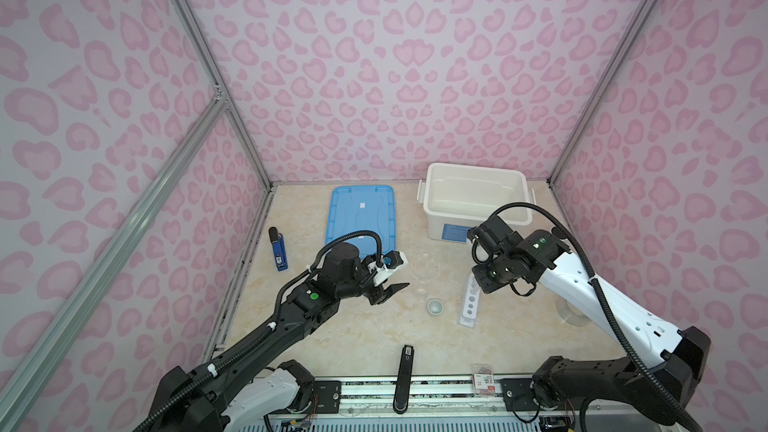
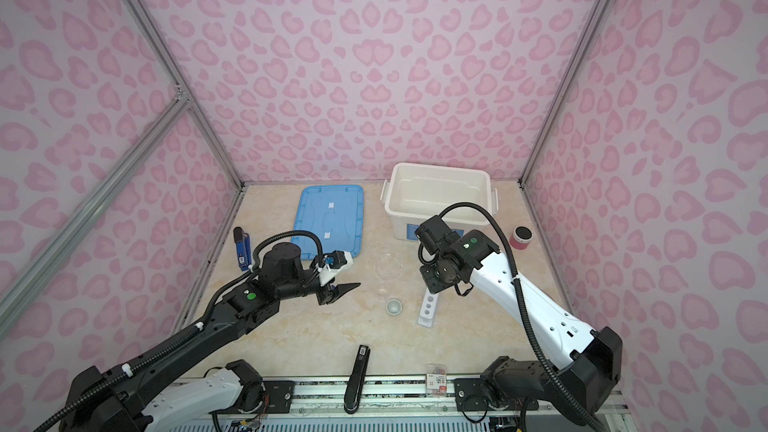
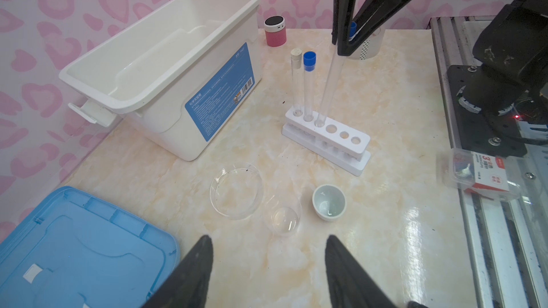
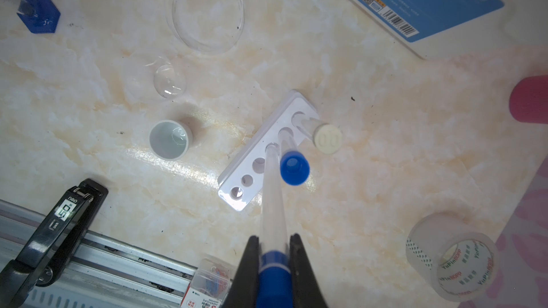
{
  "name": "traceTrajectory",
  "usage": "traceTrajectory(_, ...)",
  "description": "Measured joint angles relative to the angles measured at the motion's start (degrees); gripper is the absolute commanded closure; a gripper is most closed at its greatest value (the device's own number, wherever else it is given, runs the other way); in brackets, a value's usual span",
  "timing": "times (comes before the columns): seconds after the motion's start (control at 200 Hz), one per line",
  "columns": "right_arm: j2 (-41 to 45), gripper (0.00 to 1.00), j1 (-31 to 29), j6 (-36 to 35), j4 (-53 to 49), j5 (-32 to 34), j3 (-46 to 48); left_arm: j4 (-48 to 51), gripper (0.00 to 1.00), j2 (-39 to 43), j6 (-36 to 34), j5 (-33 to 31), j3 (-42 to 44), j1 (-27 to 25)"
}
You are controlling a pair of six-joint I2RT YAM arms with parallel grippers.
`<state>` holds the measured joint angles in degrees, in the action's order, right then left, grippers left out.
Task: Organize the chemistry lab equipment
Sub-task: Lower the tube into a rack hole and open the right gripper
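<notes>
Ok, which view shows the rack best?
Left wrist: the whole rack, all six holes, three free. Right wrist shows it too, the held tube crossing it. In both top views the right arm hides its far end.

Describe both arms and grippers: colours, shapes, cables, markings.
The left arm and right arm mix black and white shells; a black ribbed cable runs along each, and a green dot marks each wrist. The left gripper and right gripper have black, tapering, pointed fingers.
</notes>
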<state>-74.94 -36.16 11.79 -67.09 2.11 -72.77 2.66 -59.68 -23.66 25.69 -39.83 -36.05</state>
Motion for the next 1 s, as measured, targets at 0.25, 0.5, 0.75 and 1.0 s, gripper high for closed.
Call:
traceTrajectory(0.25, -1.68, 0.89, 0.50, -0.85, 0.70, -0.22, 0.70, 0.02, 0.38, -0.04, -0.02, 0.00, 0.00, 0.00)
traceTrajectory(0.5, -2.51, 0.89, 0.87, -1.55, 1.70, -0.68, 0.98, 0.00, 0.38, -0.31, -0.02, -0.02, 0.00, 0.00)
traceTrajectory(0.75, -2.62, 0.89, 1.05, -1.88, 2.54, -0.87, 2.19, 0.02, 0.38, -0.50, -0.02, 0.00, 0.07, 0.00)
traceTrajectory(1.0, -3.02, 0.86, 1.07, -1.88, 3.04, -1.07, 2.78, 0.02, 0.38, -0.57, -0.02, 0.00, 0.07, 0.00)
